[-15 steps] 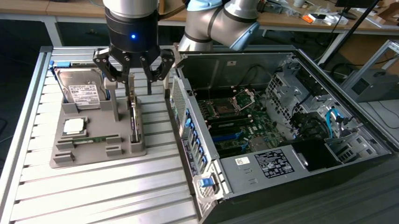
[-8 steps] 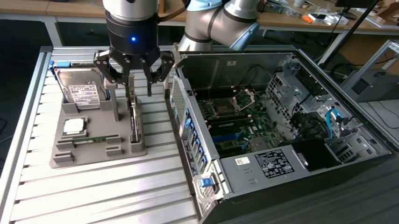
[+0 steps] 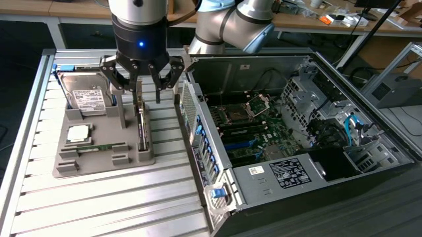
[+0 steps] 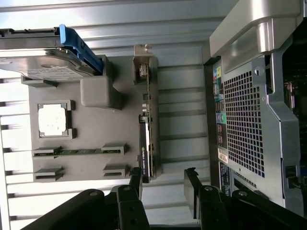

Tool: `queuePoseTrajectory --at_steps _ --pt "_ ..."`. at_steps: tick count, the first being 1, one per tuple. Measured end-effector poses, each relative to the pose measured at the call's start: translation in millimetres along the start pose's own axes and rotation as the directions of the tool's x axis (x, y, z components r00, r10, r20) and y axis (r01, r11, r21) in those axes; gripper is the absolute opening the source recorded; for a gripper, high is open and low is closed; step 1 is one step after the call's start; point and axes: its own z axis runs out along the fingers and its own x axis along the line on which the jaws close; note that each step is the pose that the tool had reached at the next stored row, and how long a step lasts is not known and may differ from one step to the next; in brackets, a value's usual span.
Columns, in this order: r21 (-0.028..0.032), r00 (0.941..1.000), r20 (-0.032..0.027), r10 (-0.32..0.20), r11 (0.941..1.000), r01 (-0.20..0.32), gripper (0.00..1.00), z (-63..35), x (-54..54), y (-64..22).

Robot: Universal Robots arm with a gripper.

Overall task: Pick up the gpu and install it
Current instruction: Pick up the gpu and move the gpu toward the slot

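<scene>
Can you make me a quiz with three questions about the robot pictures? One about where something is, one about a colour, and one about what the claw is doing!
1. Where is the gpu?
A. on the floor
B. standing on edge in the grey holder
C. on a shelf

2. What colour is the rail on the hard drive?
A. red
B. blue
C. yellow

3. What is the gripper doing?
A. open and empty
B. shut on the gpu
C. shut on the hard drive

Answers:
1 B: the card stands in a slot of the holder.
2 B: a blue strip runs along the drive's side.
3 A: its fingers stand apart over the gpu, gripping nothing.
</scene>
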Motion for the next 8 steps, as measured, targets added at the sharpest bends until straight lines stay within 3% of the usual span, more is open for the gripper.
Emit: queuePoseTrajectory --at_steps 8 --pt "0.0 1.0 0.0 0.0 1.0 0.0 0.48 3.6 0.1 -0.2"
